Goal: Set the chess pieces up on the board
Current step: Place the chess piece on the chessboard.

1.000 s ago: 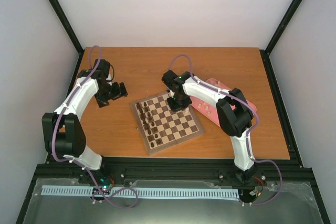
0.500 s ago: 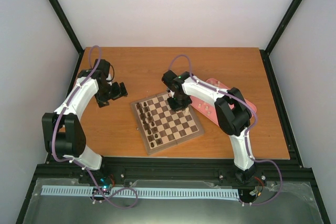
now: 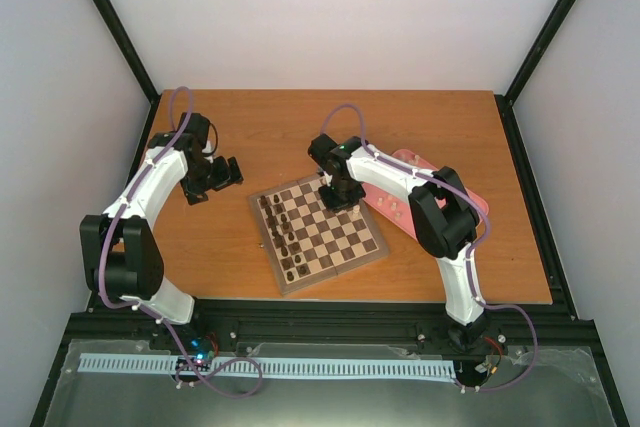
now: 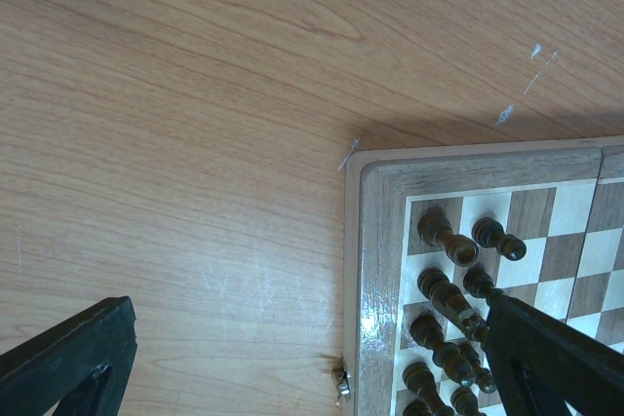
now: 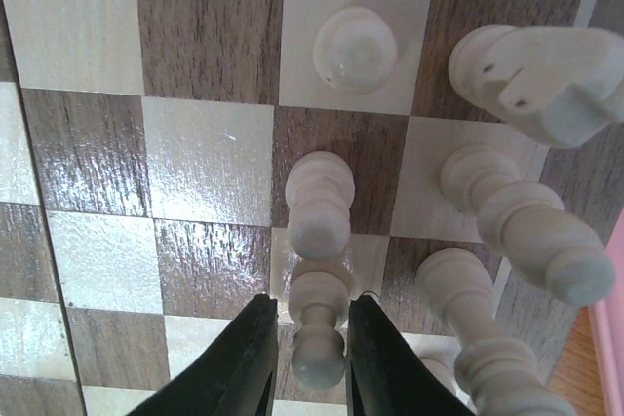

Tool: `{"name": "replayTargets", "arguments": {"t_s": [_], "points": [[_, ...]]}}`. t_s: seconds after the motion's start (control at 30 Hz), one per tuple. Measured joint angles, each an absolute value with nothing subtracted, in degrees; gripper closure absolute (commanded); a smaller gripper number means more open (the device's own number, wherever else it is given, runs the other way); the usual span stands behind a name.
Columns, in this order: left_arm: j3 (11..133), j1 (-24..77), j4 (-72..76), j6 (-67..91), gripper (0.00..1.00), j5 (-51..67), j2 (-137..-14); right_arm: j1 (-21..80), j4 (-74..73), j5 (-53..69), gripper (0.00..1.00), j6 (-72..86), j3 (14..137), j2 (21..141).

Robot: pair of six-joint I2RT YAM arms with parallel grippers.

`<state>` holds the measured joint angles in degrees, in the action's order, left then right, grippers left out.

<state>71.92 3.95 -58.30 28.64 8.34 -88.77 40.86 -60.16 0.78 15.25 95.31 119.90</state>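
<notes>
The right gripper [image 5: 310, 305] has its jaws slightly open around a pale chess piece [image 5: 319, 338] standing on the board [image 5: 210, 17], while the left gripper [image 4: 307, 311] hangs wide open and empty.

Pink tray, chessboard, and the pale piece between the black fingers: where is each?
pink tray [image 3: 408, 157], top view, bare far rim.
chessboard [image 3: 340, 237], top view, bare squares near its middle.
pale piece [image 5: 319, 323], right wrist view, its stem.

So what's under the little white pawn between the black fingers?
The chessboard; the cream pawn seems to stand on a light square. Its base hides behind the neighbouring pawn, and the right gripper fingers cover the sides.
</notes>
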Motion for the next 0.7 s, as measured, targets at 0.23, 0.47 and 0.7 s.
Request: {"name": "replayTargets", "arguments": {"t_s": [0.23,0.47,0.7], "points": [[71.92,3.95,-58.3,28.64,0.0,8.34,-88.77,40.86,-60.71,3.33,0.69,14.24,96.01,118.37],[71.92,3.95,-58.3,28.64,0.0,8.36,-88.77,40.8,-62.61,2.9,0.65,13.98,101.38,111.53],[71.92,3.95,-58.3,28.64,0.0,8.36,-88.77,33.54,-63.18,-0.93,0.59,14.57,101.58,106.32]]}}
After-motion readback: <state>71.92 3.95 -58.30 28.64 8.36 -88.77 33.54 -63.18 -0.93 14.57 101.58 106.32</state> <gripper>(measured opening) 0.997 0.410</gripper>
